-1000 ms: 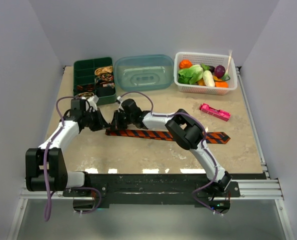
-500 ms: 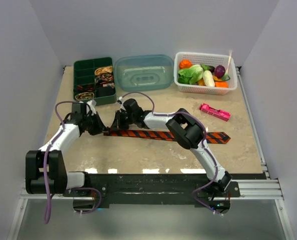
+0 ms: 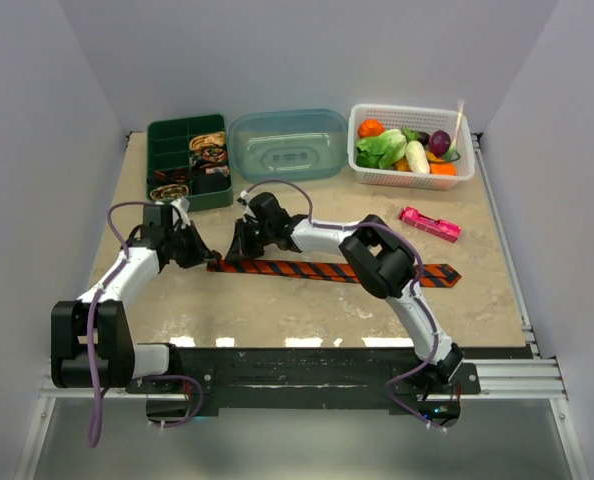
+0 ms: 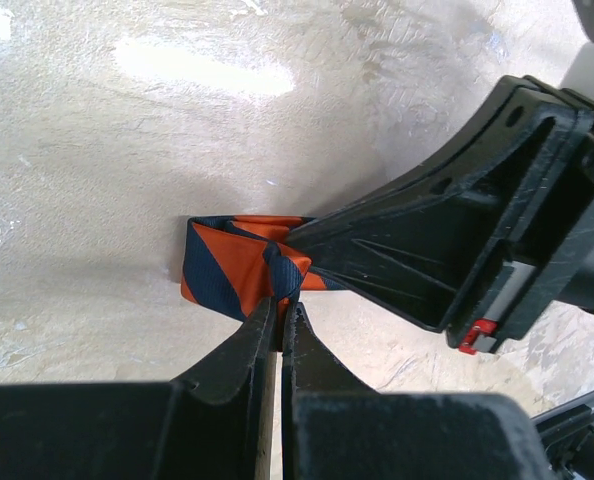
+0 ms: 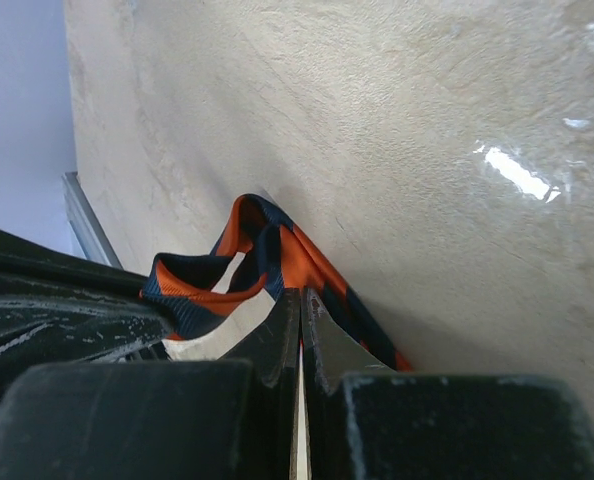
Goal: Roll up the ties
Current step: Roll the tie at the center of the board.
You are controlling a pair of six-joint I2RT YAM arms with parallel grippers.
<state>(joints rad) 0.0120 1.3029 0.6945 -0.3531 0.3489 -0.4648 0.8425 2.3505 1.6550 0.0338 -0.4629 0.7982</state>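
Tension matters: my left pincer (image 4: 279, 312) clamps the folded end of the orange dark-striped fabric necktie (image 4: 222, 265), right pincer (image 5: 299, 302) closed beside it; wind tight, edges square.

Bench (image 3: 307, 305): pale, stone-look top, glossy along the near edge.
Middle: striped tie (image 3: 377, 272), orange with dark diagonals, lying flat from left to right, its left end folded over.
Back left: green compartment box (image 3: 150, 160).
Back centre: translucent blue-green container (image 3: 288, 145), just beside the box.
Back right: white basket (image 3: 412, 179) holding vegetables.
Right: pink gadget (image 3: 429, 224), between the basket and the tie's wide end, touching neither.
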